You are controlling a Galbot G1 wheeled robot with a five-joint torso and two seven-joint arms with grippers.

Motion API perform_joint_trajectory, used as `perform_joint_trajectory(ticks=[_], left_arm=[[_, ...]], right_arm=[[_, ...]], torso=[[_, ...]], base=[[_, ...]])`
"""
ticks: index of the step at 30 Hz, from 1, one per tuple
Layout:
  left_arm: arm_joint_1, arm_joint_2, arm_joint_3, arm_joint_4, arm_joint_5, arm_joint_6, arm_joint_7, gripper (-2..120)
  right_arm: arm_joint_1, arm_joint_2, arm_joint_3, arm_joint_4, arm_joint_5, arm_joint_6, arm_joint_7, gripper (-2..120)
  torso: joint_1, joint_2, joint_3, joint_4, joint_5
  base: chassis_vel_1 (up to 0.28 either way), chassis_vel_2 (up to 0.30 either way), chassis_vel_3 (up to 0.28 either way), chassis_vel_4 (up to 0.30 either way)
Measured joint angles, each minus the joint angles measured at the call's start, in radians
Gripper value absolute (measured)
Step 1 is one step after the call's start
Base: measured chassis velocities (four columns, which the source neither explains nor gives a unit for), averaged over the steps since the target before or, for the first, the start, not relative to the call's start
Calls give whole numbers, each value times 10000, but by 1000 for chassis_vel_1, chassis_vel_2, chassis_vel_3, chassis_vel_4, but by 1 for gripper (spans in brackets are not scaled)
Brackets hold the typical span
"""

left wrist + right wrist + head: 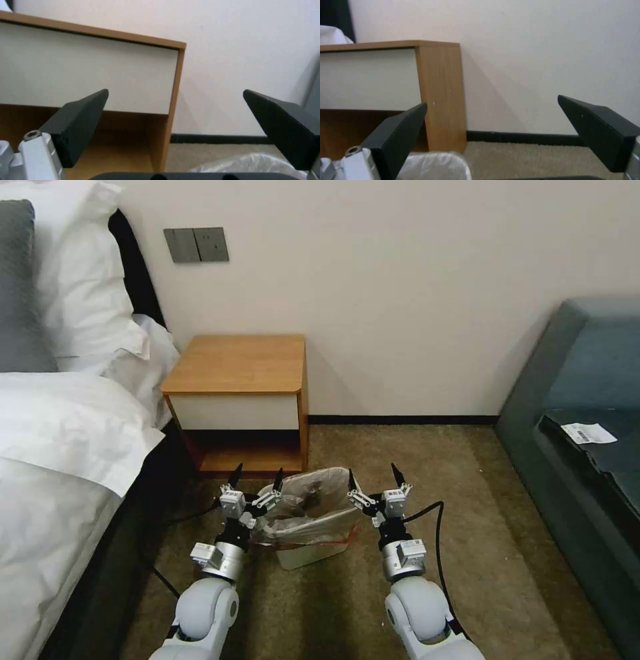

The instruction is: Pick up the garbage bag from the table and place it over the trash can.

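Note:
The cream-white trash can (311, 555) stands on the carpet in front of the wooden table (235, 363). The translucent garbage bag (308, 507) is draped over its rim, with a red band low on the near side. My left gripper (257, 474) is open just left of the bin, its inner finger near the bag. My right gripper (374, 475) is open at the bin's right edge. Nothing sits between either pair of fingers. A fold of the bag (246, 162) lies low in the left wrist view, and the bagged rim (433, 165) shows in the right wrist view.
A bed with white linen (60, 447) runs along the left. A blue-grey sofa (587, 447) with a paper slip (588, 433) stands at the right. The wall (400, 280) is behind the cabinet. Open carpet (480, 493) lies between bin and sofa. A black cable (437, 527) loops beside my right arm.

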Motion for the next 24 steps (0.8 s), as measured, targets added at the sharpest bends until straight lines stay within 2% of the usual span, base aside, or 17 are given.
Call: perform_joint_trajectory(ticks=[5, 24], left_arm=[[60, -60, 5, -44, 162, -23, -208, 100], [77, -65, 11, -79, 154, 45, -246, 100]], right_arm=[[2, 78, 69, 1, -12, 7, -18, 100], [9, 68, 60, 29, 0, -19, -18, 100]], torso=[[0, 0, 1, 0, 1], [0, 0, 0, 0, 1]], base=[[0, 0, 0, 0], [0, 0, 0, 0]])
